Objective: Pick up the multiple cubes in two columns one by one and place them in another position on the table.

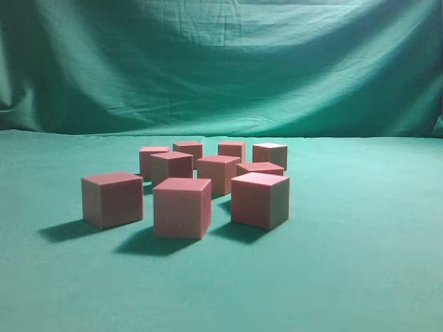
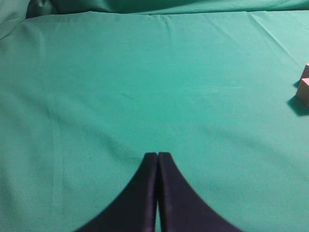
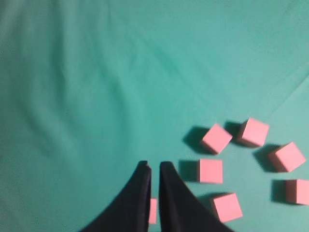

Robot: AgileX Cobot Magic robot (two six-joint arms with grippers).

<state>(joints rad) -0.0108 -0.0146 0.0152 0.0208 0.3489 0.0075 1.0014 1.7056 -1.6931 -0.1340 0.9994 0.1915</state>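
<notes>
On the table (image 1: 360,277), a wide surface under slightly wrinkled green cloth, ten cubes (image 1: 182,207) stood in a loose cluster near the middle, all resting flat and none stacked. Three sat in the front row of the exterior view, slightly apart from one another and each casting a shadow to the front left; seven smaller-looking ones stood behind them, close together. Tops were reddish-pink, sides a duller tan-pink. A draped green backdrop (image 1: 221,62) of the same cloth closed the scene behind.

Left gripper (image 2: 157,154): dark, fingers pressed together, holding nothing, above bare cloth; two cubes showed only at the right edge of the left wrist view, well apart from it.

Right gripper (image 3: 153,166): dark, fingers nearly together with a thin gap, holding nothing. Six cubes lay to its right in the right wrist view, the nearest one just beside its right finger; a seventh was partly hidden between the fingers.
</notes>
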